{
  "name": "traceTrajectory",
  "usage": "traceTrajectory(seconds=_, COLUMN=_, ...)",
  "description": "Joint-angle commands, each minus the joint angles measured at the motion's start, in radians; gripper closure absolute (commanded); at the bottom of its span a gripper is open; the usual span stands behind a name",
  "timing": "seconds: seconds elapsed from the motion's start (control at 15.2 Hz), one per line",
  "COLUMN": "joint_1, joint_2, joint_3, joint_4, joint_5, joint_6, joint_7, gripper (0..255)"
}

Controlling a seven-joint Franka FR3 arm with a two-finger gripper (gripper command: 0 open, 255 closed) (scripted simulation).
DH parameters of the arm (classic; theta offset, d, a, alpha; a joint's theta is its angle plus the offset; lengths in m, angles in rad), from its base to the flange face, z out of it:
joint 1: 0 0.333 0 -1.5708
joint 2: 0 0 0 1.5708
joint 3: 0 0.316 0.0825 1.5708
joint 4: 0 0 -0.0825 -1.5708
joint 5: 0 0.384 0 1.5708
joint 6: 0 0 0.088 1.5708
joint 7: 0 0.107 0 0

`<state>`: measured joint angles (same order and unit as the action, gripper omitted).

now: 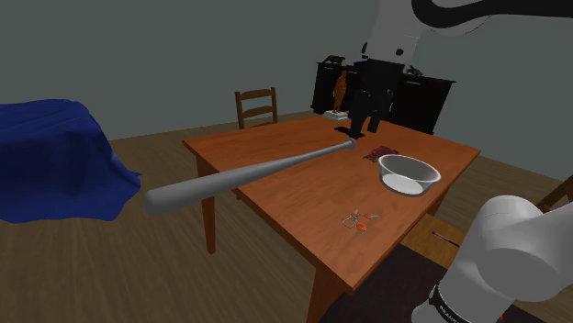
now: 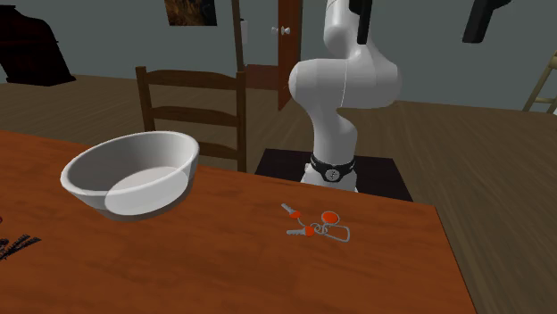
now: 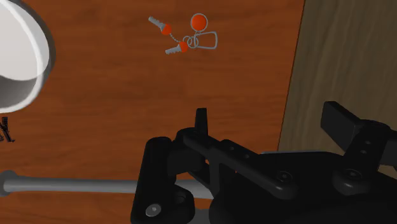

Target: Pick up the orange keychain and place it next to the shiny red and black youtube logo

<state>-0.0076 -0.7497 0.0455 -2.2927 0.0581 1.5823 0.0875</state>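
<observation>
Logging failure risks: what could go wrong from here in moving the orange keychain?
1. The orange keychain is small, flat and near the table edge; a poor pinch could nudge it off.
2. The white bowl sits beside the path to the dark red logo; a low carry may clip it.
3. The baseball bat ends beside the logo, crowding the drop spot.

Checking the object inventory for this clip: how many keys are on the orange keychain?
2. They lie side by side on the table, pointing from the keychain's ring toward the white bowl: one key and the other key. None seems hidden.
</observation>
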Motion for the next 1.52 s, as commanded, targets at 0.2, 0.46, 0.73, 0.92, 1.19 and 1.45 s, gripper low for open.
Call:
traceTrajectory(seconds=0.2, joint_1=-0.063, joint_2=0.011, joint_3=0.022, joint_4=-0.084, joint_5=0.012, joint_6=0.078, joint_7=0.146, gripper=0)
traceTrajectory(seconds=0.46, joint_1=-0.145, joint_2=0.029, joint_3=0.051, joint_4=-0.192, joint_5=0.031, joint_6=0.183, joint_7=0.34, gripper=0)
traceTrajectory(seconds=0.73, joint_1=-0.224, joint_2=0.052, joint_3=0.08, joint_4=-0.298, joint_5=0.054, joint_6=0.288, joint_7=0.532, gripper=0)
traceTrajectory(seconds=0.92, joint_1=-0.28, joint_2=0.072, joint_3=0.102, joint_4=-0.376, joint_5=0.074, joint_6=0.37, joint_7=0.674, gripper=0)
traceTrajectory(seconds=1.19, joint_1=-0.352, joint_2=0.105, joint_3=0.134, joint_4=-0.479, joint_5=0.109, joint_6=0.485, joint_7=0.862, gripper=0)
traceTrajectory(seconds=1.45, joint_1=-0.372, joint_2=0.134, joint_3=0.149, joint_4=-0.53, joint_5=0.126, joint_6=0.558, joint_7=0.921, gripper=0)
